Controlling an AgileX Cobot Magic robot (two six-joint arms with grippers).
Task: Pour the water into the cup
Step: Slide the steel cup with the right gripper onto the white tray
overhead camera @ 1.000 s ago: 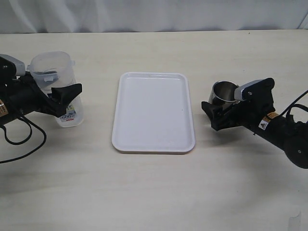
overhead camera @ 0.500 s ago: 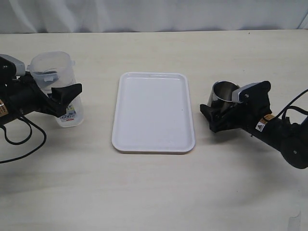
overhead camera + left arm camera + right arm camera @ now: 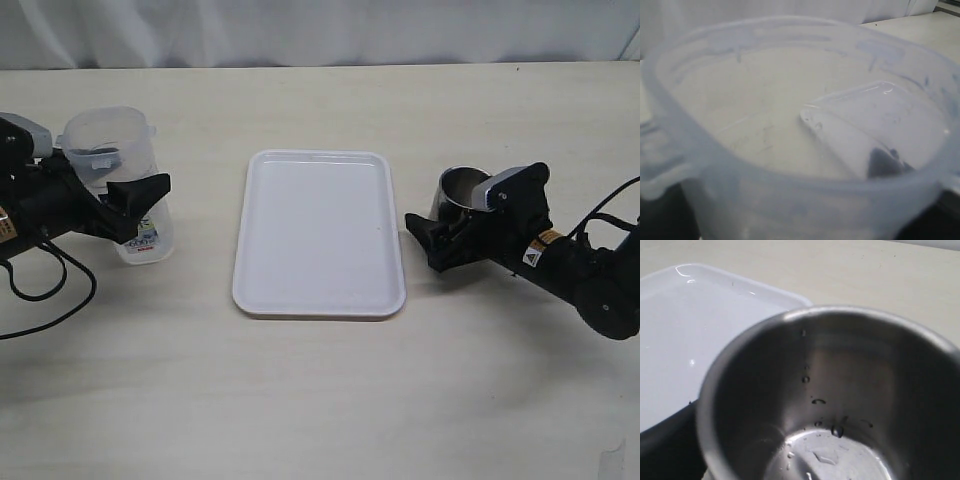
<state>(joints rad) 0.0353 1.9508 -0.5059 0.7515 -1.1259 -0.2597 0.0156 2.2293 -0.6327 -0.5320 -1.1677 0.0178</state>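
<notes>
Pre-pour grasp: left hand clamps the translucent plastic container, right hand is still open around the short shiny steel cup (slightly tilted); next should bring them together.

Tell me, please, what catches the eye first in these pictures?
A white tray lies empty in the middle of the table. To its right, the right tool is still open around a shiny steel cup, slightly tilted. To its left, the left tool grips a translucent plastic container.
</notes>
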